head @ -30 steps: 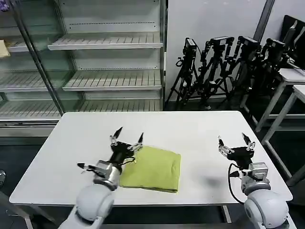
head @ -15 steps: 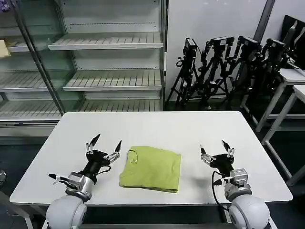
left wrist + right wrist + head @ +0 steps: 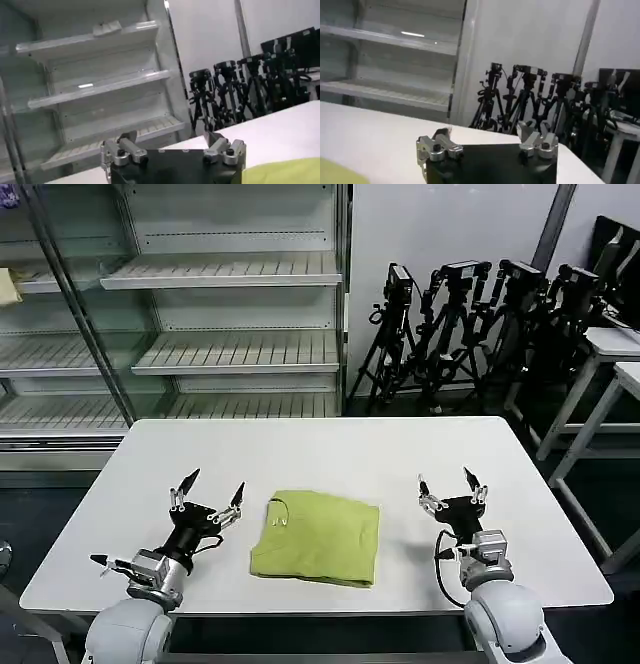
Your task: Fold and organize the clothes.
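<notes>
The clothes are one lime yellow-green T-shirt (image 3: 318,535), folded into a neat rectangle near the front middle of the white table (image 3: 330,454). A corner of it shows in the left wrist view (image 3: 282,172) and a sliver in the right wrist view (image 3: 335,175). My left gripper (image 3: 207,497) hovers open to the left of the shirt, apart from it, its fingers spread and pointing up and away. On the other side my right gripper (image 3: 450,489) is open too, with a gap of bare table between it and the shirt. Neither holds anything.
Empty white shelving (image 3: 230,314) stands behind the table on the left. Several black tripods (image 3: 480,324) lean against the wall at the back right. Another white table (image 3: 620,364) is at the far right.
My left gripper has drawn back off the shirt's left edge and moved left. My right gripper has shifted left, closer to the shirt. The shirt has stayed flat and folded.
</notes>
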`<action>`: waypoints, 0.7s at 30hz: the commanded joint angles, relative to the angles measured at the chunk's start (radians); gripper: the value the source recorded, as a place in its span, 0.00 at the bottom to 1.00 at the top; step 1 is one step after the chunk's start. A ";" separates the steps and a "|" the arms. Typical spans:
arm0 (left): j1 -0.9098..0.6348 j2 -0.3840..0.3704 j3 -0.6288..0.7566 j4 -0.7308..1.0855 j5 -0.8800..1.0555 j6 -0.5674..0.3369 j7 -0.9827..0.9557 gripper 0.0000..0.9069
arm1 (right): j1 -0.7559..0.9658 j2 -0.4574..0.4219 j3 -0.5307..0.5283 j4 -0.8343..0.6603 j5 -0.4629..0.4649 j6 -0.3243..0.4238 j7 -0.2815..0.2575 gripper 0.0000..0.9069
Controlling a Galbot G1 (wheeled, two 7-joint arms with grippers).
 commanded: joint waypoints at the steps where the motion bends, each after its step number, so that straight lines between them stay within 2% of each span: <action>1: 0.012 -0.002 -0.020 0.003 0.006 -0.006 0.013 1.00 | 0.050 0.016 -0.017 -0.073 -0.022 0.039 0.005 1.00; 21: -0.025 0.016 -0.021 0.040 0.007 -0.009 0.023 1.00 | 0.070 0.032 -0.026 -0.098 -0.053 0.042 0.005 1.00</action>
